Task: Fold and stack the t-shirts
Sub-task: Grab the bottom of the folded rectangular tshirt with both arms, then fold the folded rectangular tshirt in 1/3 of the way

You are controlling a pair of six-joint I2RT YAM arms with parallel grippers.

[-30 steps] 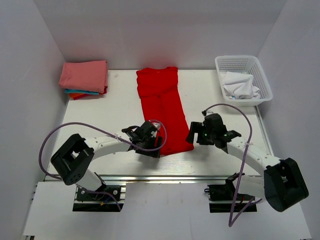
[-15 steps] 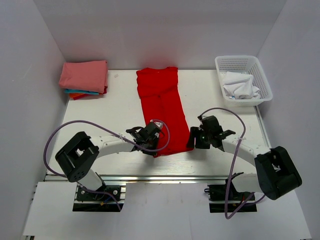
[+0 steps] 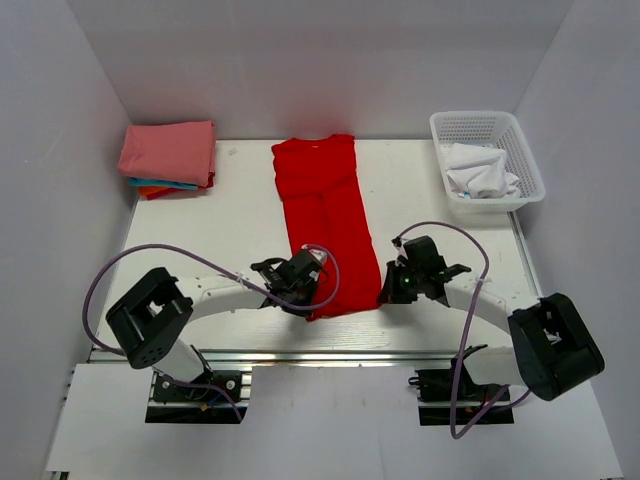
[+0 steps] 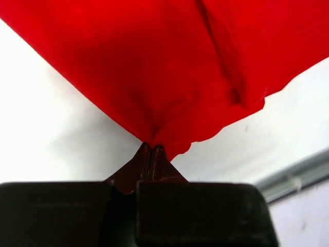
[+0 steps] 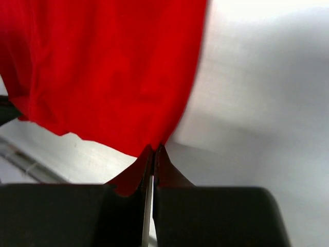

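Observation:
A bright red t-shirt (image 3: pixel 326 210) lies as a long narrow strip down the middle of the table, collar at the far end. My left gripper (image 3: pixel 305 297) is shut on its near left corner, and in the left wrist view the red cloth (image 4: pixel 169 67) puckers into the closed tips (image 4: pixel 152 147). My right gripper (image 3: pixel 386 291) is shut on the near right corner; the red cloth (image 5: pixel 103 72) runs into its closed tips (image 5: pixel 154 149). A stack of folded t-shirts (image 3: pixel 168 156), pink on top with teal and orange-red edges below, sits at the far left.
A white plastic basket (image 3: pixel 523 153) at the far right holds crumpled white cloth (image 3: pixel 480 170). White walls close in the table on the left, right and back. A metal rail (image 3: pixel 330 355) runs along the near edge between the arm bases.
Both grippers have closed from open onto the red t-shirt's near corners. The arms dropped a little towards the table's near edge, and the hem bunched slightly between them.

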